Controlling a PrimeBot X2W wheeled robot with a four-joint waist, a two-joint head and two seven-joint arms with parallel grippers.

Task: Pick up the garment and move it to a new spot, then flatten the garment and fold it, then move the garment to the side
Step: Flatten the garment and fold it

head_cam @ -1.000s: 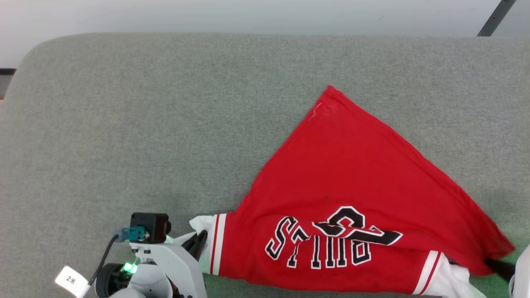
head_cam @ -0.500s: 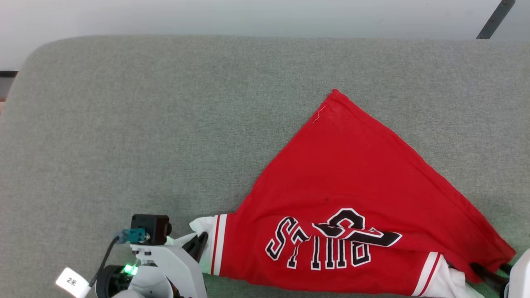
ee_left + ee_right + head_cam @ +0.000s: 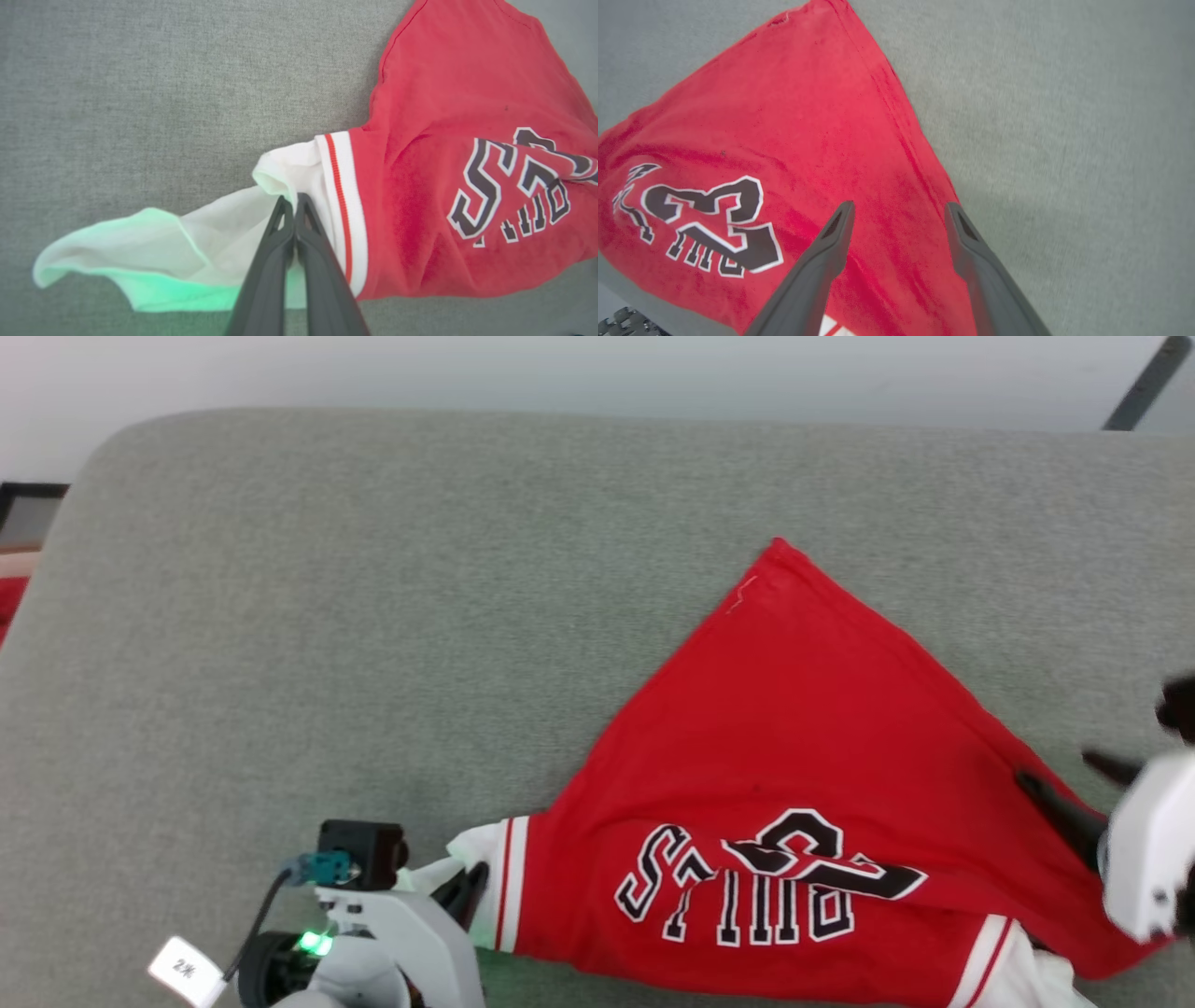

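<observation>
So, L tool (image 3: 295, 199) clamps garment (image 3: 794, 728) sleeve, R tool (image 3: 900, 211) spread (prob. clear)

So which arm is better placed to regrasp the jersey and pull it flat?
Right, probably. The right end effector is open over the garment's red edge, free to grip; the left end effector is shut on its white sleeve, anchoring that side.

Left gripper (image 3: 294, 201): long dark grey fingers are tapering to slim tips.
Right gripper (image 3: 899, 211): matching fingers are showing slotted recesses.
Left wrist shell (image 3: 401, 933): pale grey, sitting at seven o'clock in head view.
Camera block (image 3: 362, 845): black, carrying a teal connector (image 3: 319, 868) trailing a dark cable (image 3: 254, 913).
Light (image 3: 313, 943): green, glowing.
Tag (image 3: 184, 971): white, bearing dark print.
Right wrist shell (image 3: 1153, 840): white, rounded, showing at four o'clock.
</observation>
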